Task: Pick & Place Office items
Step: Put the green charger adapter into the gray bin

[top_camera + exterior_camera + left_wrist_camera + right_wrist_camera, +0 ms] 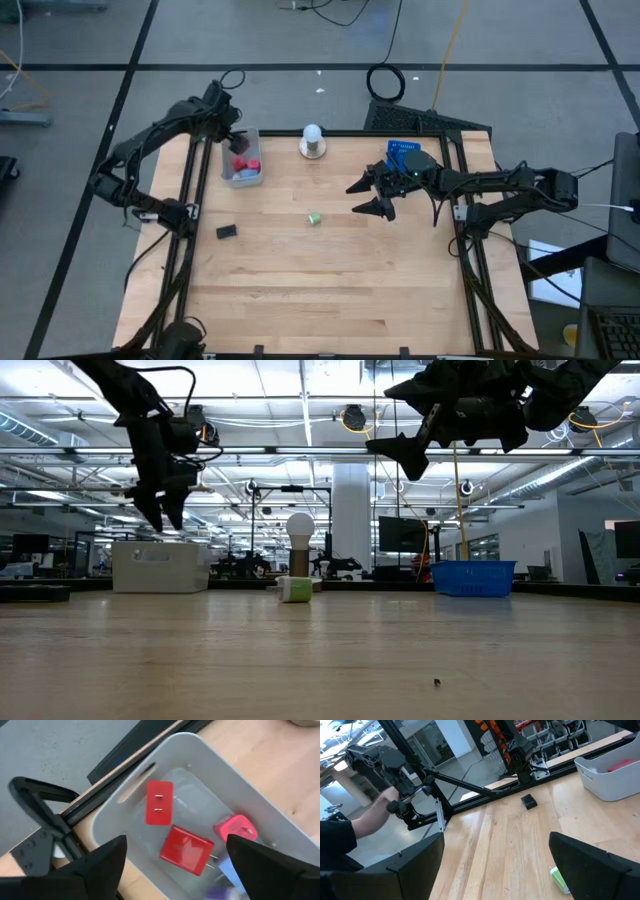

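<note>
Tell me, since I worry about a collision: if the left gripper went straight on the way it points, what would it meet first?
Probably the red rectangular blocks lying in the grey plastic tray: the open left gripper hangs directly above that tray, pointing into it, with nothing between them. How far above is unclear.

The wooden table (330,290) has much free surface: the whole near half carries nothing, and the middle holds only a small green item (314,218) and a black block (226,231), well apart from each other, so a gripper can pass between them. Along the far edge stand three obstacles: the grey tray (243,160) at the left, the white ball on its base (313,141) in the middle, the blue tray (404,155) at the right. The left gripper (234,140), fingers spread, hangs over the grey tray, where red items (186,849) cover part of the floor. The right gripper (372,195), also spread, hangs above the table beside the blue tray.
</note>
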